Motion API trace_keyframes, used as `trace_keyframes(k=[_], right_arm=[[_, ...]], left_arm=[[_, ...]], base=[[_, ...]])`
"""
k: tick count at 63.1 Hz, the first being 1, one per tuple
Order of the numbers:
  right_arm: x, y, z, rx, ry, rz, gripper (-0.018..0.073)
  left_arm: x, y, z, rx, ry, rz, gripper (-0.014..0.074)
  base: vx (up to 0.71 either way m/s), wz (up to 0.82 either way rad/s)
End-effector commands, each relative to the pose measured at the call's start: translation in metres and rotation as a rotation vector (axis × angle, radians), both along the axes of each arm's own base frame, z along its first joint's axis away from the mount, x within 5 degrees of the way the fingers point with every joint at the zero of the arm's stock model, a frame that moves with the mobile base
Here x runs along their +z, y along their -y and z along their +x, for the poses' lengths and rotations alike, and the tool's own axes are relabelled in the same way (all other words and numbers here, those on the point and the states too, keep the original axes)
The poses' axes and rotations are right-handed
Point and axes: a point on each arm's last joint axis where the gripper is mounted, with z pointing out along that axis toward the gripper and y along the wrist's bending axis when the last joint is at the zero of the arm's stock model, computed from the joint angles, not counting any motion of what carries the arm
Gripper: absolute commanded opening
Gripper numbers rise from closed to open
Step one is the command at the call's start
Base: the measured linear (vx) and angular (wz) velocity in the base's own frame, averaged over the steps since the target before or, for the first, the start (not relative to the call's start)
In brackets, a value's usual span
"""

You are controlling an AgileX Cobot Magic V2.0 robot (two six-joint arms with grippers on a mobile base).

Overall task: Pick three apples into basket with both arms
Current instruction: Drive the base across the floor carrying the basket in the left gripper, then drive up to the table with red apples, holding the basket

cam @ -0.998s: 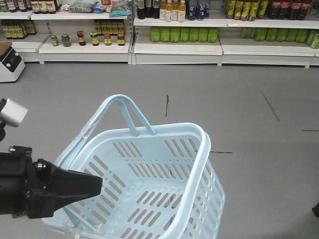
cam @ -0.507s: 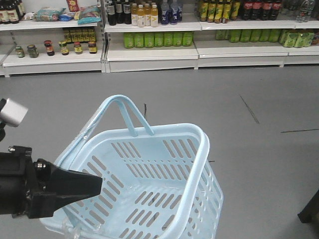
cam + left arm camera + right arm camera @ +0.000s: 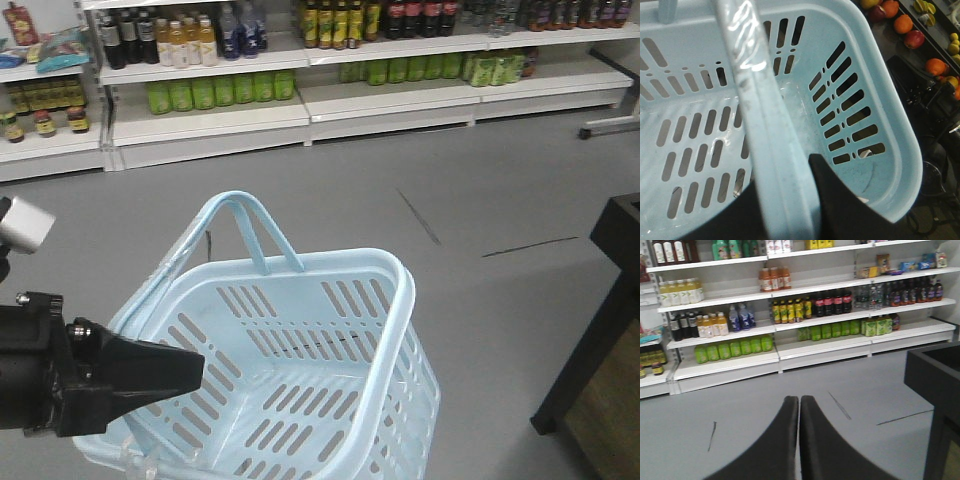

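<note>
Left wrist-mounted view cuts the pale blue slotted plastic basket (image 3: 880, 100) off at the top and left. Beyond its rim you can only blurrily make out dark red round apples (image 3: 914, 39) among orange round fruits (image 3: 903, 23) on a dark bench (image 3: 887, 40). Grey floor (image 3: 480, 180) and stocked white shelves (image 3: 400, 100) lie ahead. Your left end effector (image 3: 185, 368) is clamped on the loop handle (image 3: 765, 150). The basket hangs right of it, mouth up, long axis unclear. Your right end effector (image 3: 799, 407) has its fingers pressed together.
</note>
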Motion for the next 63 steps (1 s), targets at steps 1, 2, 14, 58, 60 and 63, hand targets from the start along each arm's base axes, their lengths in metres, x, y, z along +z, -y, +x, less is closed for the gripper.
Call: trace_keyframes(k=[1,2,14,58,60,63], right_arm=[[0.0023,-0.0001,-0.0001,-0.001,0.071,-0.014,-0.0001],[0.0023,-0.0001,-0.0001,-0.001,0.071,-0.014,-0.0001],[0.0023,-0.0001,-0.0001,-0.001,0.071,-0.014,-0.0001],[0.0023,-0.0001,-0.0001,-0.001,0.071,-0.014,-0.0001],[0.0023,-0.0001,-0.0001,-0.001,0.071,-0.014,-0.0001],[0.0023,-0.0001,-0.0001,-0.001,0.071,-0.014,-0.0001]], left_arm=[[0.0170,0.0025,-0.0008,0.021,0.030,-0.092,-0.0008],[0.0170,0.0025,-0.0008,0.021,0.030,-0.092,-0.0008],[0.0170,0.0025,-0.0008,0.021,0.030,-0.092,-0.0008],[0.0170,0.0025,-0.0008,0.021,0.030,-0.092,-0.0008],[0.0170,0.0025,-0.0008,0.021,0.030,-0.092,-0.0008],[0.0170,0.0025,-0.0008,0.021,0.030,-0.092,-0.0008]], base=[[0.17,-0.53],[0.17,-0.53],[0.16,-0.58],[0.16,-0.62],[0.16,-0.66],[0.16,-0.67]])
